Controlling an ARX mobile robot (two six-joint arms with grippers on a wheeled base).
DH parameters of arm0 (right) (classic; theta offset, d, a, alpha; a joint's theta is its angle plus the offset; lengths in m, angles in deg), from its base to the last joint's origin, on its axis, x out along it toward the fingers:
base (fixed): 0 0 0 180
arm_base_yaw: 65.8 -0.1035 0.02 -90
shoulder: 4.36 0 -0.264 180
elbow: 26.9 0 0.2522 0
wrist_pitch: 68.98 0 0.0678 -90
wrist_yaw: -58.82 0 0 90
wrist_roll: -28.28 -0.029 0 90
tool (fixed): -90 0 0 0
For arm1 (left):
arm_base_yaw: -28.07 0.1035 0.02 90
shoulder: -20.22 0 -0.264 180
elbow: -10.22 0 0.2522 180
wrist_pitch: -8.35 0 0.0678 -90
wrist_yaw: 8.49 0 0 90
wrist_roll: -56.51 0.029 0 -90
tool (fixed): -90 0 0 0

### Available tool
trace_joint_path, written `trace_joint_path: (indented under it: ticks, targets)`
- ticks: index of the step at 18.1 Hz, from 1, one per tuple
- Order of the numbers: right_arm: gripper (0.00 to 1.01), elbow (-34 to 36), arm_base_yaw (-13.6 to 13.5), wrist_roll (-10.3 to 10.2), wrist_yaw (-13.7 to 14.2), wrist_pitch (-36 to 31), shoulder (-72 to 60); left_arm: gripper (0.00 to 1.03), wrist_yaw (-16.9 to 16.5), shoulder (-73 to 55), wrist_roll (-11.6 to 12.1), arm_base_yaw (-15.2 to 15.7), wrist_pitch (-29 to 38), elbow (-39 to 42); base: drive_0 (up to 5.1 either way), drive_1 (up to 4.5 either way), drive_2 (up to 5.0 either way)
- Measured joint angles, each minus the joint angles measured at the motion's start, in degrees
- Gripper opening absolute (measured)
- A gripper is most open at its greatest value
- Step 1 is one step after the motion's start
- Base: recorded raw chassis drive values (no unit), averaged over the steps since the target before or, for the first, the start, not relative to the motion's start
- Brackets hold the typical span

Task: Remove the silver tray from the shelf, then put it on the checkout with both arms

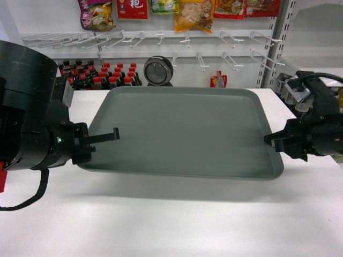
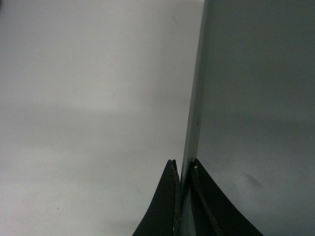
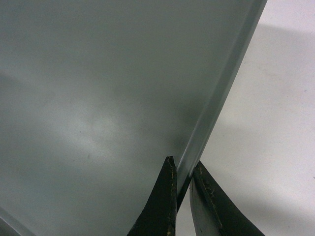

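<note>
Pincers, two: left pincer and right pincer each clamped on one silver tray rim.

White checkout lies bare below tray; bottles crowd behind.

Tray: matt grey-green, smooth, faint sheen. Countertop: smooth white, matt. Grippers: matt black. Snack bags: glossy plastic.

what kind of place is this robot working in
Likely a small shop or a mock-up of one: snack packets hang above empty display hooks, and red-capped sauce bottles stand in rows behind a white counter.
</note>
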Motion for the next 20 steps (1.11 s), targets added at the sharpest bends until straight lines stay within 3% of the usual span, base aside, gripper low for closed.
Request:
trace_joint_path:
  ticks: [4, 7, 9, 11, 12, 14, 15, 16, 17, 18, 20]
  targets:
    - [0.04, -12.1, -0.1, 3.3, -0.6, 6.8, -11.2, 0.03, -3.3, -8.7, 1.7, 1.3, 1.1, -4.9, 0.0, 0.00, 0.0]
    - [0.04, -17.0, -0.8, 5.7, 0.7, 8.8, -15.8, 0.03, -3.3, -13.1, 0.1, 1.2, -0.9, -7.7, 0.0, 0.00, 0.0]
    - [0.06, -19.0, -1.1, 7.1, 3.3, 8.5, -16.8, 0.03, -2.5, -14.7, -1.0, 0.8, -2.3, -9.6, 0.0, 0.00, 0.0]
    - [0.26, -18.1, -1.1, 12.0, 3.6, 4.2, -17.3, 0.20, 0.3, -15.2, -1.5, 0.6, -1.5, -10.2, 0.0, 0.00, 0.0]
    - [0.35, -17.1, -0.6, 12.0, 3.8, 1.2, -17.2, 0.30, 0.2, -14.8, -1.6, 1.1, 0.1, -9.5, 0.0, 0.00, 0.0]
    - [0.54, -12.3, 2.4, 8.3, 3.5, -4.0, -12.9, 0.48, 2.0, -8.5, -1.1, 1.3, 6.1, -3.2, 0.0, 0.00, 0.0]
    - [0.61, -11.0, 3.5, 7.0, 3.5, -4.2, -10.3, 0.56, 5.6, -2.5, 0.6, 1.2, 12.0, 1.4, 0.0, 0.00, 0.0]
    - [0.58, -8.4, 3.7, 3.9, 9.8, -19.0, -9.3, 0.50, 2.1, 3.2, 4.1, 1.6, 25.4, 6.6, 0.0, 0.00, 0.0]
    - [0.47, -3.4, 3.6, -0.4, 18.9, -32.1, -7.0, 0.40, -2.5, 8.5, 8.0, 1.8, 34.9, 10.4, 0.0, 0.00, 0.0]
    - [0.34, 5.6, 2.3, -3.5, 24.5, -43.2, -3.7, 0.28, -6.2, 13.8, 11.9, 2.1, 43.1, 15.8, 0.0, 0.00, 0.0]
    - [0.12, 17.4, 1.7, -5.5, 25.9, -53.1, 2.2, 0.06, -7.6, 17.4, 14.6, 4.3, 45.4, 24.7, 0.0, 0.00, 0.0]
